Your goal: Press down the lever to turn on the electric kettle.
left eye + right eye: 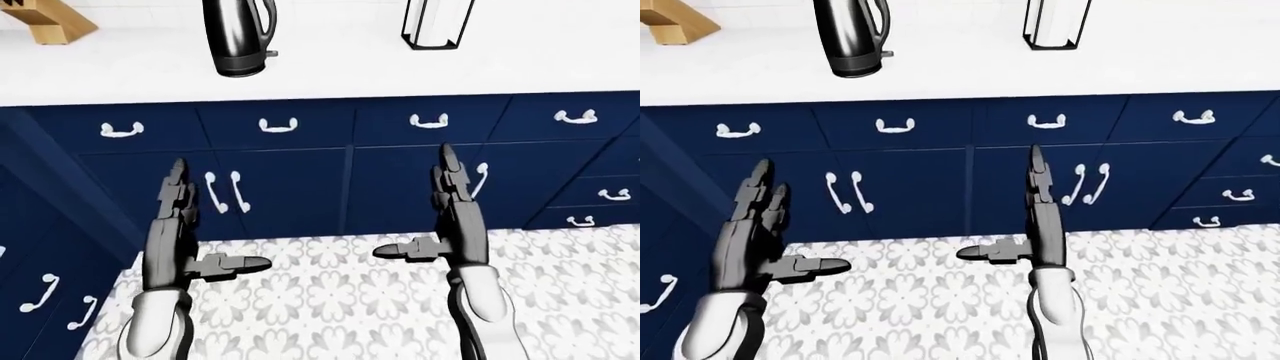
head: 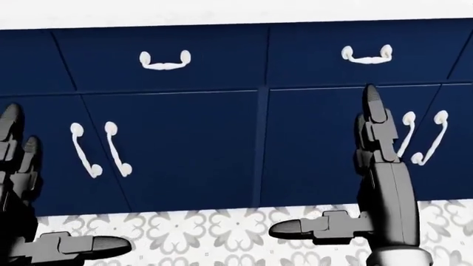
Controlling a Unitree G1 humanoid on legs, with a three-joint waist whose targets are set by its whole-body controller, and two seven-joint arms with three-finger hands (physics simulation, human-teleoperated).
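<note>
The electric kettle (image 1: 238,36) is dark and shiny. It stands on the white counter (image 1: 330,71) at the top left of the left-eye view, its top cut off by the frame. Its small lever (image 1: 271,54) sticks out low on its right side near the base. My left hand (image 1: 200,225) and right hand (image 1: 430,210) are both open and empty, fingers straight, thumbs pointing inward. They hang low before the blue cabinets, far below the kettle.
Dark blue drawers and cabinet doors (image 1: 290,187) with white handles run under the counter. A wooden knife block (image 1: 55,21) stands at the top left, a black-framed white holder (image 1: 436,22) to the kettle's right. The floor (image 1: 340,300) is patterned tile.
</note>
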